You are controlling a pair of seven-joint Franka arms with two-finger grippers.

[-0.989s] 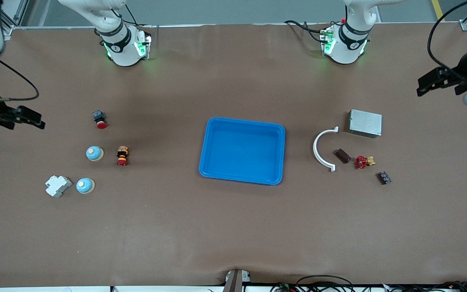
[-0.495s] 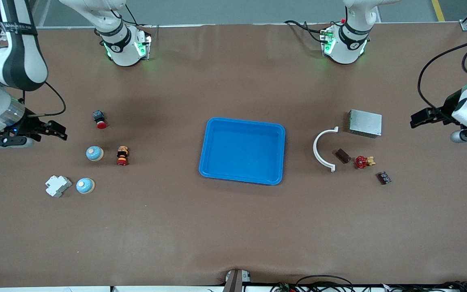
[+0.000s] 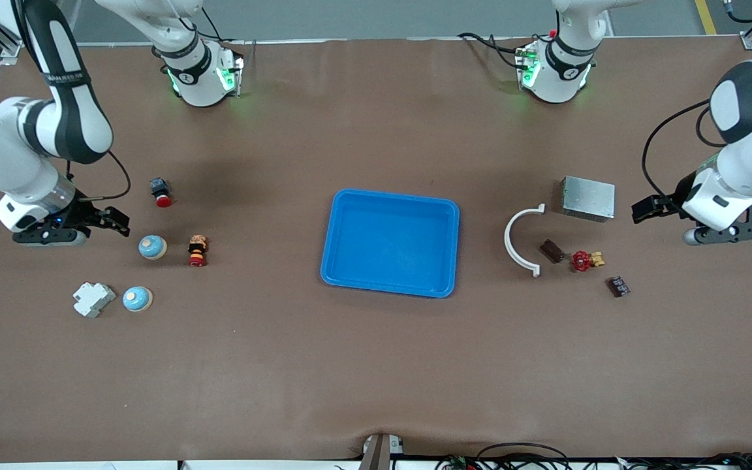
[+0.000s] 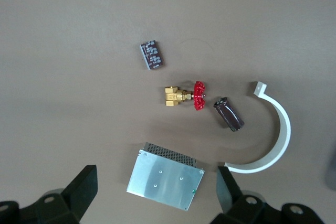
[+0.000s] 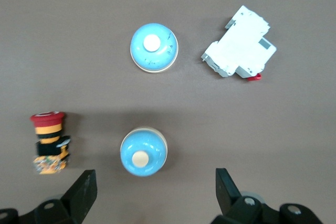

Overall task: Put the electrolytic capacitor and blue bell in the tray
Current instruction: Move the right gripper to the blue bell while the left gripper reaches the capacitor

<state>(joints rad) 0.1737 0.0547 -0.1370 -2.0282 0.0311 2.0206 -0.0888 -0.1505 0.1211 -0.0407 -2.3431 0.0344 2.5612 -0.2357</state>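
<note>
Blue plastic, shallow and rectangular with rounded corners and a raised rim, the one tray (image 3: pixel 390 243) is the largest thing we see; it sits in the middle of the table with nothing in it.

We count two grippers. The left gripper (image 3: pixel 645 209) hangs over the table at the left arm's end, beside the grey metal box (image 3: pixel 587 198), its fingers (image 4: pixel 80 188) spread wide and holding nothing. The right gripper (image 3: pixel 113 222) hangs at the right arm's end, just beside a bell, fingers (image 5: pixel 82 190) likewise wide apart and empty.

One grey metal box lies near the left arm's end. Next to it, toward the tray, is one white curved plastic clamp (image 3: pixel 518 242). One white moulded circuit breaker (image 3: pixel 93 299) lies toward the right arm's end.

We count two round blue bells with white buttons: one (image 3: pixel 153 247) farther from the front camera, one (image 3: pixel 136 298) nearer, touching nothing. Two red-capped push buttons follow, one with a yellow-striped body (image 3: pixel 197 250), one with a dark body (image 3: pixel 160 190).

One brass valve with a red handwheel (image 3: pixel 585 260), one dark cylindrical electrolytic capacitor (image 3: pixel 551 250) just outside the clamp's open side, and one small dark block with white print complete the count.
</note>
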